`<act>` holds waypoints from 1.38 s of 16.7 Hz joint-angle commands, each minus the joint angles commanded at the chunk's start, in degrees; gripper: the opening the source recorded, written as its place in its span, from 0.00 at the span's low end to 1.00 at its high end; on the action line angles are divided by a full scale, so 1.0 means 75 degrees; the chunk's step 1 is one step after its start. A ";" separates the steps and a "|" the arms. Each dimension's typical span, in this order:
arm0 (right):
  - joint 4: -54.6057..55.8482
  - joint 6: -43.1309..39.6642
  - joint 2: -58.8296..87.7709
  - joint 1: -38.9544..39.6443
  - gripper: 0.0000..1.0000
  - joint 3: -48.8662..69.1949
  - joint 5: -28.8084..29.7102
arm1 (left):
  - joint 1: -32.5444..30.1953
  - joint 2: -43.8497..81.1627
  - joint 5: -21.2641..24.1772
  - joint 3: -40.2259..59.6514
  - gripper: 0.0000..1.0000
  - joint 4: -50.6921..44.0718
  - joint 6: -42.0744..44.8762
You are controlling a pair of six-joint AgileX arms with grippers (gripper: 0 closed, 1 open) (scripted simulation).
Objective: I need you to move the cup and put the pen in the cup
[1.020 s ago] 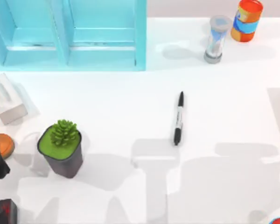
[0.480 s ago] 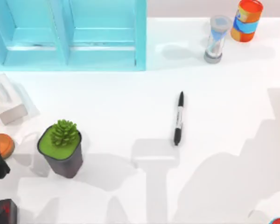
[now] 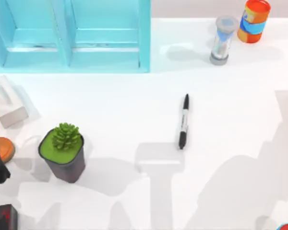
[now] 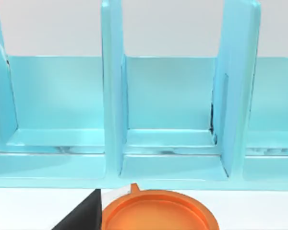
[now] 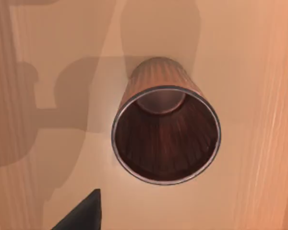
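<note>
Copper-brown ribbed cup [image 5: 165,127] stands upright beneath the right wrist camera, ungrasped; jaw state cannot be told. Slim black marker pen [image 3: 183,121] lies mid-surface [image 3: 115,110]. The cup's pickup looks under way, calling next for a descent. Arm shadows have shifted; the pen hasn't.

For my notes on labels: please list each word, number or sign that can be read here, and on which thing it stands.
No text can be read.
The pen: dark marks on its pale middle band, too small to read.
The can: orange and blue bands, no letters visible.
The cup: plain ribbed sides, no marks.
</note>
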 joint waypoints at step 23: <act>0.2329 0.0000 0.0399 -0.0004 0.17 -0.1893 0.0002 | 0.0000 0.0000 0.0000 0.0000 1.00 0.0000 0.0000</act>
